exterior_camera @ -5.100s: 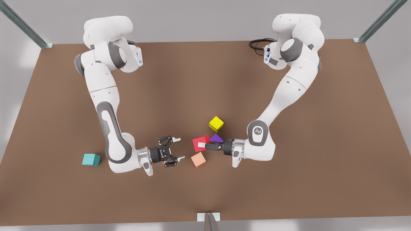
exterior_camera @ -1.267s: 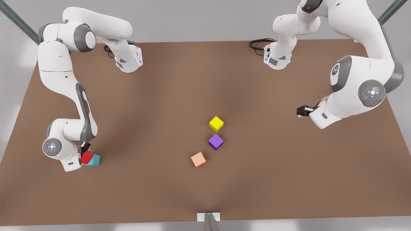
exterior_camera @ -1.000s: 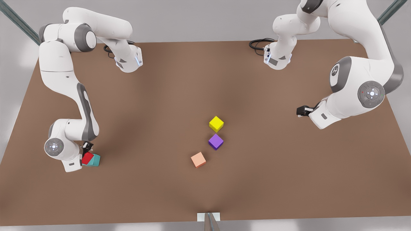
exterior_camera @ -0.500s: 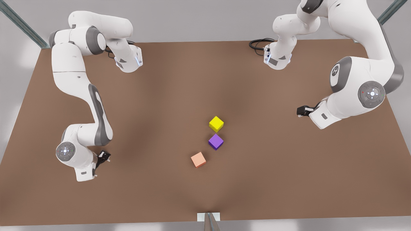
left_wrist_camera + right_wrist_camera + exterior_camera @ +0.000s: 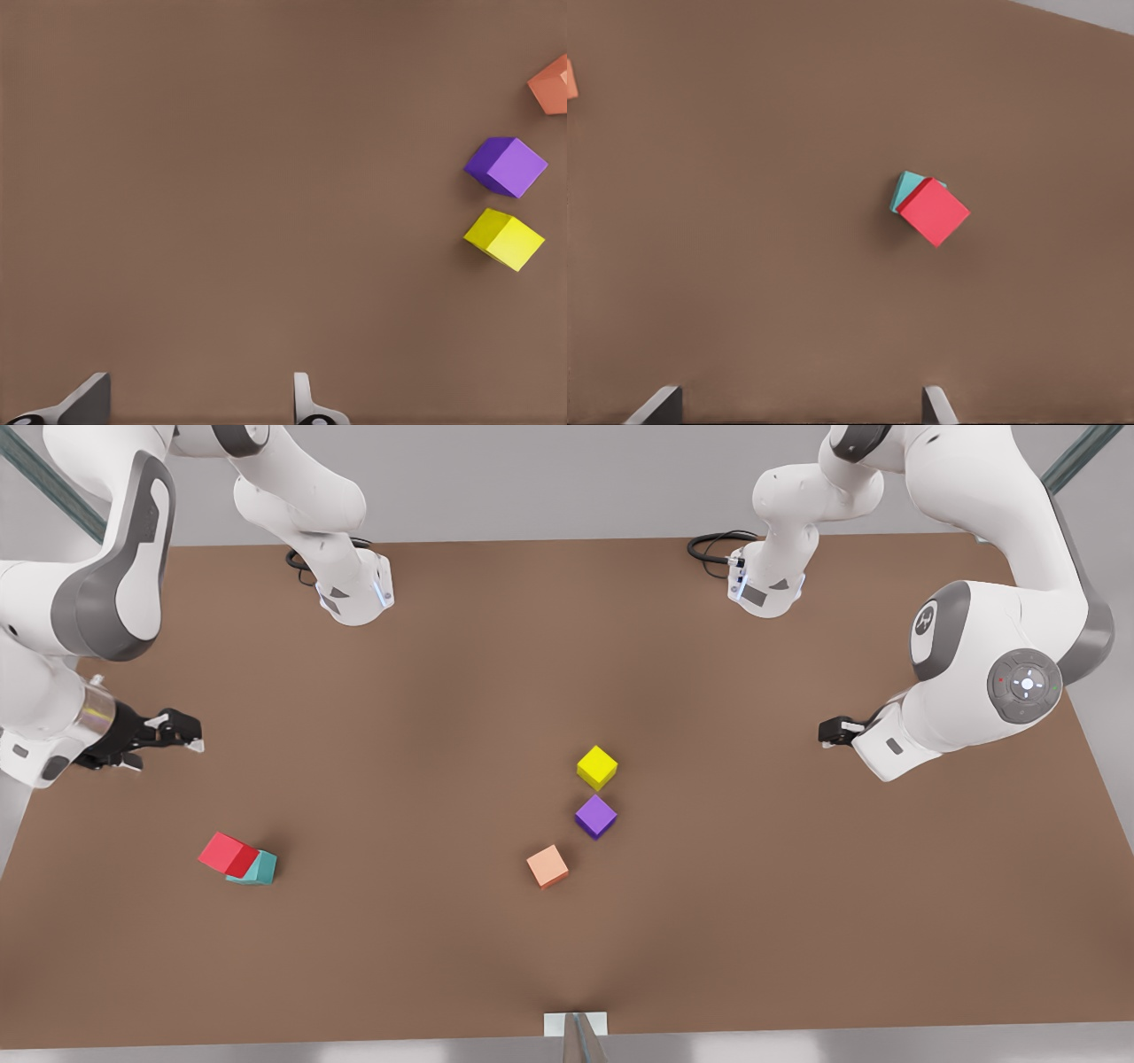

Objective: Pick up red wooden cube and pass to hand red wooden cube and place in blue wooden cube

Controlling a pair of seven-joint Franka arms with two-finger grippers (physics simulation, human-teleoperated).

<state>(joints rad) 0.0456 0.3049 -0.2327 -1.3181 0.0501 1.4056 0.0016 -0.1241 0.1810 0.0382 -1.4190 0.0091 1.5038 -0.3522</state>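
Observation:
The red wooden cube [image 5: 228, 854] [image 5: 932, 212] lies tilted on top of the blue wooden cube [image 5: 262, 867] [image 5: 904, 189], a teal block, and overhangs it toward the front view's left. The hand, my right gripper [image 5: 164, 742] [image 5: 799, 405], hangs open and empty well above and behind that pair, at the front view's left edge. My left gripper [image 5: 831, 732] [image 5: 195, 403] waits open and empty at the front view's right, far from the cubes.
A yellow cube [image 5: 597, 767] [image 5: 504, 238], a purple cube [image 5: 595, 817] [image 5: 506, 166] and a salmon-orange cube [image 5: 547, 866] [image 5: 553, 84] stand near the middle of the brown table [image 5: 567, 646]. Both arm bases stand along the far edge.
My right gripper let go of the red cube, then rose and drew back toward the front view's left edge. The red cube stays on the teal one. The left arm has not moved.

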